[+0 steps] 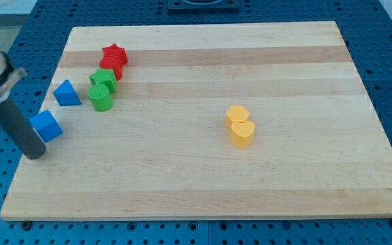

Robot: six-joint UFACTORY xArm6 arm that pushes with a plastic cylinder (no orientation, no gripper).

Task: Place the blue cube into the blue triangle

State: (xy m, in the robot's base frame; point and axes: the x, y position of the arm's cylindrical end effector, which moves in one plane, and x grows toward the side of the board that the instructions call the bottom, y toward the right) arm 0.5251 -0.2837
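The blue cube [46, 126] sits near the left edge of the wooden board [203, 177]. The blue triangle [66, 93] lies a little above and to the right of it, with a small gap between them. My tip [36, 154] rests on the board just below and left of the blue cube, close to it or touching its lower left side. The dark rod rises from there toward the view's top left.
Two green blocks [102, 89] sit right of the blue triangle, with two red blocks [113, 60] just above them. Two yellow blocks [240, 126] sit together right of the board's centre. A blue perforated table surrounds the board.
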